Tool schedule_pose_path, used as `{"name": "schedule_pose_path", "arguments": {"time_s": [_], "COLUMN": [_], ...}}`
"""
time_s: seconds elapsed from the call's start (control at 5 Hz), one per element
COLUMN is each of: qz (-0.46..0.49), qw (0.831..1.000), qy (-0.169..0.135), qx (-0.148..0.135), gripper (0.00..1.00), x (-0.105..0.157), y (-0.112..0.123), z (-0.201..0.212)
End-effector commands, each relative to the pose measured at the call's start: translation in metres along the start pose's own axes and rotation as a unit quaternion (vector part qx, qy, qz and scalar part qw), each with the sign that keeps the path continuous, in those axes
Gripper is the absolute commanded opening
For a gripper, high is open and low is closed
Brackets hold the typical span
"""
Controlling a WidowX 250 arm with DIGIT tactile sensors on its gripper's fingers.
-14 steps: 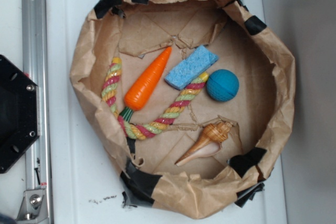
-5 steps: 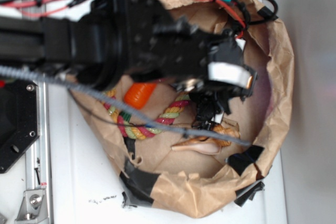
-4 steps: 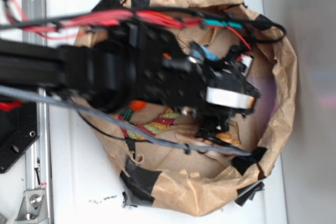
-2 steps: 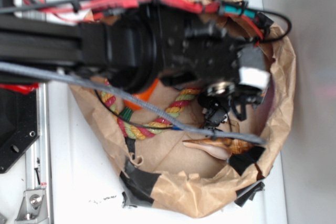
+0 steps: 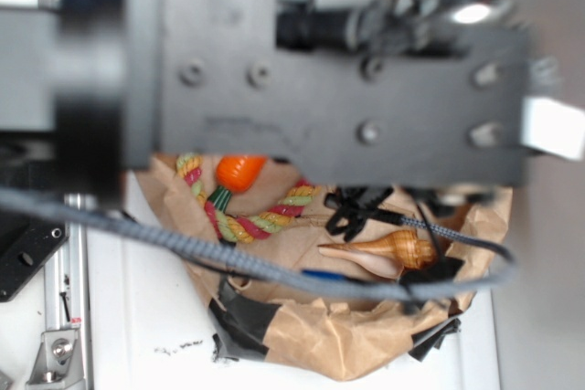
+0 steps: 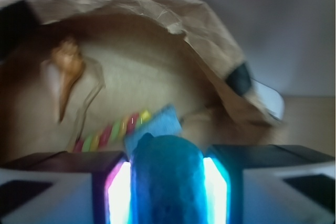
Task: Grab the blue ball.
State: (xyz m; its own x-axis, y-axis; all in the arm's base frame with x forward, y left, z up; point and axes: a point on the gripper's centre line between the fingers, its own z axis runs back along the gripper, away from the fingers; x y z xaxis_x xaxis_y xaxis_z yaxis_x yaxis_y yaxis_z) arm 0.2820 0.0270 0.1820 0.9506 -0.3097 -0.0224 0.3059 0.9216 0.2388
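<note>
Blue ball [image 6: 167, 179] gripped between the jaws, above brown paper bowl [image 6: 157, 19], white tabletop [image 5: 137, 317], grey wall.

The ball [image 6: 167, 179] between my fingers [image 6: 63, 184] was teal-blue. The rope [image 5: 239, 218] was striped red, yellow and green, the carrot [image 5: 239, 171] orange, the shell [image 5: 388, 251] tan, the sponge [image 6: 157, 124] light blue, the paper bowl [image 5: 320, 335] brown with black tape.
</note>
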Motion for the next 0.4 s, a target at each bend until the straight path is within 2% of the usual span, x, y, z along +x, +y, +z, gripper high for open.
{"name": "schedule_pose_path", "arguments": {"time_s": [0.0,0.2], "qz": [0.159,0.158], "qw": [0.985,0.986], "qy": [-0.052,-0.041], "qx": [-0.03,-0.021], "gripper": [0.0,0.0], "x": [-0.01,-0.011], "y": [-0.005,-0.013], "z": [0.049,0.038]}}
